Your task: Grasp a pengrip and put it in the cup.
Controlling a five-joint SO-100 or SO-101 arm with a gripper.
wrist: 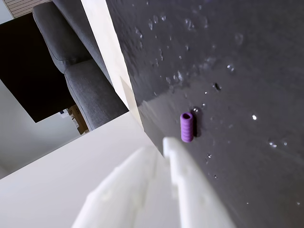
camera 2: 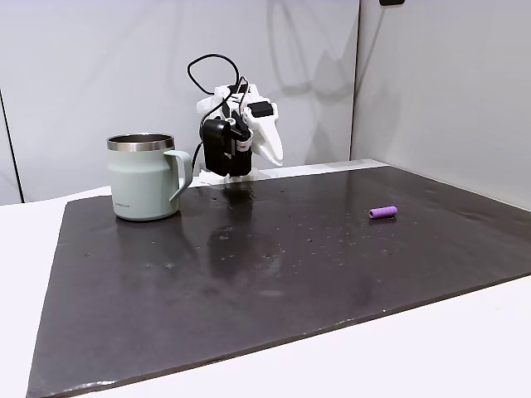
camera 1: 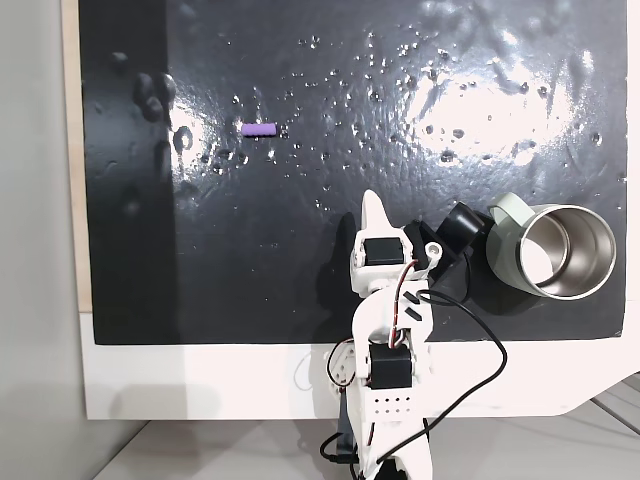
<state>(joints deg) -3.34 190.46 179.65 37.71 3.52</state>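
I see the pengrip [camera 1: 259,129] lying flat on the black mat [camera 1: 300,280], at about 10 o'clock from my gripper [camera 1: 374,207] in the top-down fixed view and well apart from it. The cup [camera 1: 560,250] stands at 3 o'clock. The pincer looks narrowed to nearly closed, holding nothing. I judge the ribbed tube light, soft and grippy; I'd pinch it across its middle.
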